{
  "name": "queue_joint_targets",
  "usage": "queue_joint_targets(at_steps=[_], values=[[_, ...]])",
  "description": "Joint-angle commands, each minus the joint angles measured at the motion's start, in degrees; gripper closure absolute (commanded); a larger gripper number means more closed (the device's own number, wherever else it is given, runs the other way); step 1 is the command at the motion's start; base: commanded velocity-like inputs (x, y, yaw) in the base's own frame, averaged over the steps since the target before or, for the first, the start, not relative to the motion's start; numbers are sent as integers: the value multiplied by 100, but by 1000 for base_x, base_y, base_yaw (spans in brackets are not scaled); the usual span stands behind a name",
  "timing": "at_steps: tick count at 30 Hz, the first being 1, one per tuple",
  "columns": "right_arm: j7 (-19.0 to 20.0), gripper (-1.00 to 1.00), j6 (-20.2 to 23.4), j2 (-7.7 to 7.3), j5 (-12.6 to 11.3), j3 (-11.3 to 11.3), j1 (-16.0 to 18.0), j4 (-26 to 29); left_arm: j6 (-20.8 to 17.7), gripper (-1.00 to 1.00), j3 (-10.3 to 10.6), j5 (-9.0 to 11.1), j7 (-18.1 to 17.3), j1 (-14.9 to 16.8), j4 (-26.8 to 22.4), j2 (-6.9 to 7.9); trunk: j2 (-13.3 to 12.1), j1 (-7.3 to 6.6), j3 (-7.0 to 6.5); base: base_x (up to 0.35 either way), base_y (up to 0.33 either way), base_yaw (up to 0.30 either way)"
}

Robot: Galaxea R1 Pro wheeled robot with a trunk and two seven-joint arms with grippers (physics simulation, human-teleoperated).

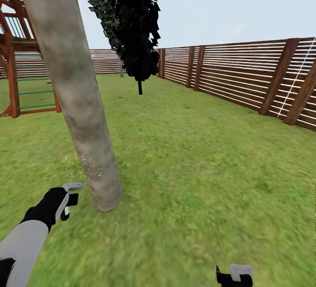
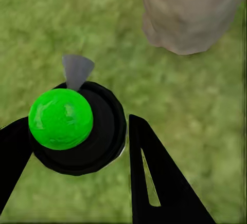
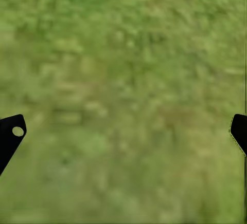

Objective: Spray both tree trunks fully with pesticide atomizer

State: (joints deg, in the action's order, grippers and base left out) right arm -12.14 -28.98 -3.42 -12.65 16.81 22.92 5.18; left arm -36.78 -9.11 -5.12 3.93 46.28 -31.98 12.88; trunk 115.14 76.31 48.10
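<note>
The left gripper [image 1: 70, 199] clamps the atomizer [image 2: 77, 126], a black round body with a green cap, hard to make out from the head view. The trunk [image 1: 83, 116] stands just beside it, speckled white low down. The right gripper [image 1: 235, 276], cut off by the frame edge, hangs spread wide over the lawn [image 1: 197, 168].

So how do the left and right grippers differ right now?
The left gripper is raised beside the tree trunk, near pale specks low on the bark; the right gripper sits low over bare lawn. In the wrist views, the left fingers are closed on a black object with a green ball, while the right fingers are wide apart, empty. Both have black fingers.
</note>
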Motion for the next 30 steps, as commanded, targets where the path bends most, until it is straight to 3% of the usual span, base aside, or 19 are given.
queue_joint_targets(at_steps=[1, 7, 9, 11, 13, 19, 24, 30], values=[[-17, -100, -10, -1, -44, 50, 2, 1, -24, 100, -21, -50, -16, 0, 2, -17, 2, -1, 5, 0, -260, 14], [-17, -100, -8, -1, -44, 50, 2, 1, 252, 100, -41, -25, -17, -302, 92, -41, 2, -1, 5, 0, -270, 2], [-17, -100, -9, -1, -44, 50, 2, 1, 540, 100, -49, -29, -13, -408, 364, -38, 2, -1, 5, 0, -273, 0], [-17, -100, -11, -1, -44, 50, 2, 1, 970, 100, -185, -23, 15, -423, 681, -33, 2, -1, 5, 0, -273, 11], [-17, -100, -11, -1, -44, 50, 2, 1, 1124, 100, -435, -3, 41, -427, 786, -46, 2, -1, 5, 0, -273, 168], [-22, -100, -12, -1, -44, 50, 2, 1, 1163, 100, -460, 4, 46, -427, 774, -122, 2, -1, 5, 25, -273, 245], [-33, -100, -12, -9, -44, 50, 2, -7, 1171, 100, -451, -48, 46, -427, 721, -238, 2, -1, 5, 175, -243, 27], [-32, -100, -12, -10, -44, 50, 2, -8, 1173, 100, -452, -50, 50, -427, 711, -251, 2, -1, 5, 180, -229, 0]])
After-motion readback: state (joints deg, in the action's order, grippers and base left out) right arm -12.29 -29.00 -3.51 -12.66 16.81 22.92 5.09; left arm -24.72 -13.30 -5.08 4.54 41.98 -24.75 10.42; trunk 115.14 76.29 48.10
